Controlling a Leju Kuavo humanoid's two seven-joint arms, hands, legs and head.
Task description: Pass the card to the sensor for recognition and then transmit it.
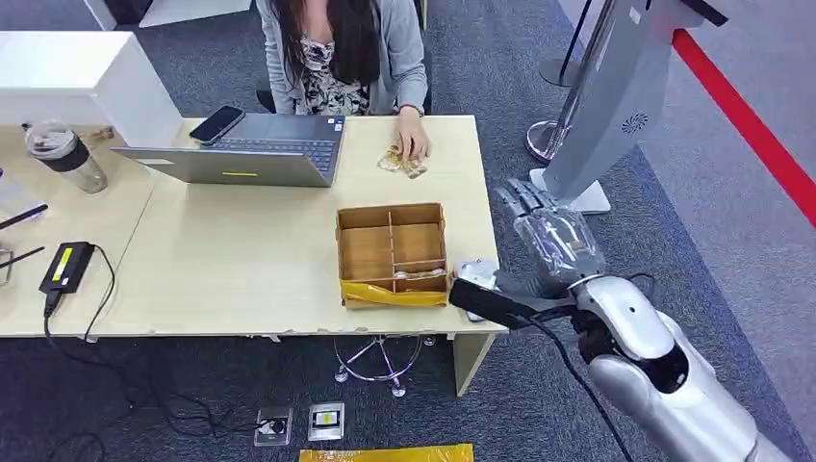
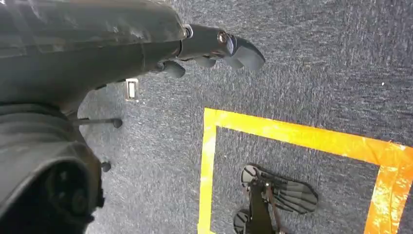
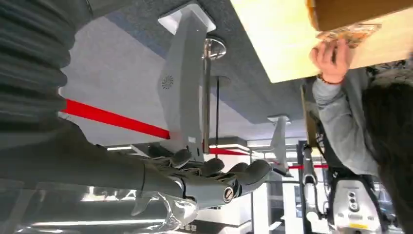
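I am looking down from the robot's head at a pale wooden table [image 1: 241, 279]. Near its right end sits a wooden tray [image 1: 391, 252] split into compartments, with small cards [image 1: 420, 274] lying in the near right compartment. A small silver-grey device, which I take to be the sensor [image 1: 476, 272], rests on the table just right of the tray.

My right hand [image 1: 539, 217] is raised just beyond the table's right edge, near the tray and the sensor, wrapped in clear plastic. In the right wrist view its fingers [image 3: 243, 173] are loosely curled and a little apart, with nothing between them. My left hand [image 2: 219, 48] hangs low over the grey carpet, fingers lightly curled, holding nothing.

A person sits at the far side of the table behind a laptop [image 1: 255, 154], one hand resting on a small packet [image 1: 402, 162].

I judge that the task is at its opening step: no card is picked yet. The next move calls for bringing my right hand left over the tray and pinching one thin card out of a narrow compartment.
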